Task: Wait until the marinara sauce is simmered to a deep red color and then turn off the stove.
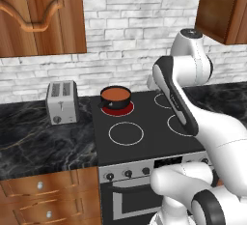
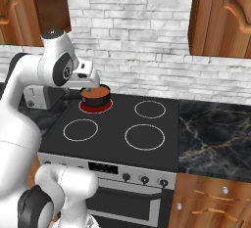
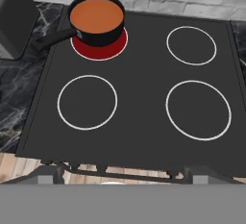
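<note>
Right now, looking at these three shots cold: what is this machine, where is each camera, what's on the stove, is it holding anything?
It is a white robot arm on a driving base, in a rendered kitchen. Two pictures come from cameras on the base, behind the arm to its left and right. The third looks down from the hand itself.

On the stove, a small black saucepan sits on the back-left burner, which glows red. The other three rings are dark. The marinara sauce inside looks orange-red. A silver toaster stands on the counter to the left. Knobs line the stove's front panel.

The gripper is open and holds nothing.
</note>
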You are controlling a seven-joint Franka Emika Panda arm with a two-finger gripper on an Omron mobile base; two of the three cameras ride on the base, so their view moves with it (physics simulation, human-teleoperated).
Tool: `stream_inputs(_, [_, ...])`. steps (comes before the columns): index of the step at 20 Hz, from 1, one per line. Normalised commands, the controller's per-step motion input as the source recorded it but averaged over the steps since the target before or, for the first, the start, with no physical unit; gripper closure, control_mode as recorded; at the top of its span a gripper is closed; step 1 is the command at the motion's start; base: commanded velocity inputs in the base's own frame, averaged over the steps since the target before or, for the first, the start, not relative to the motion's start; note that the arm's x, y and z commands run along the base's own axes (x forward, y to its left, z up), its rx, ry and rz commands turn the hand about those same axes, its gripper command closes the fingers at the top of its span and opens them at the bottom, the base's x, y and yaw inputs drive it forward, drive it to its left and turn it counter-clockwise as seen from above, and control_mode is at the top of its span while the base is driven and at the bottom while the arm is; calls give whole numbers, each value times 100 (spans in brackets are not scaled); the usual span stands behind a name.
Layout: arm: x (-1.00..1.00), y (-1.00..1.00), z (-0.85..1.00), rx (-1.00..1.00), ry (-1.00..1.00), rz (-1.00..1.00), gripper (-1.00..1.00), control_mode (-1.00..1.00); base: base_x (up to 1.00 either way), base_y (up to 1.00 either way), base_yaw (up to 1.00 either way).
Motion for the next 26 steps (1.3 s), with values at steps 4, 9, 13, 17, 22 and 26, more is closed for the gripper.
stream_inputs(4, [0, 0, 0, 0, 0, 0, -100, -100, 0, 0, 0])
stream_inputs(9, [0, 0, 0, 0, 0, 0, -100, -100, 0, 0, 0])
stream_inputs(13, [0, 0, 0, 0, 0, 0, -100, -100, 0, 0, 0])
stream_inputs(17, [0, 0, 0, 0, 0, 0, -100, -100, 0, 0, 0])
stream_inputs(22, [0, 0, 0, 0, 0, 0, -100, -100, 0, 0, 0])
stream_inputs(26, [0, 0, 0, 0, 0, 0, -100, -100, 0, 0, 0])
